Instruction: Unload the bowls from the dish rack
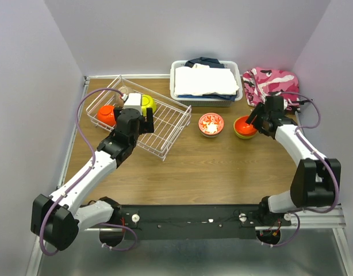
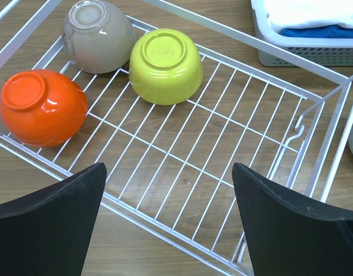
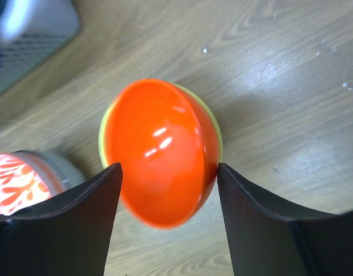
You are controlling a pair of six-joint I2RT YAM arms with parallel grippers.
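The white wire dish rack stands at the left and holds three upside-down bowls: orange, lime-yellow and taupe. My left gripper is open and empty above the rack's near rim, apart from the bowls. On the table to the right, an orange bowl sits tilted inside a lime-yellow bowl. My right gripper straddles that orange bowl with its jaws apart. The red-patterned bowl stands upright to their left.
A slotted pale grey bin of folded cloth stands at the back centre. A pink patterned cloth lies at the back right, just behind my right gripper. Walls close in the table on three sides.
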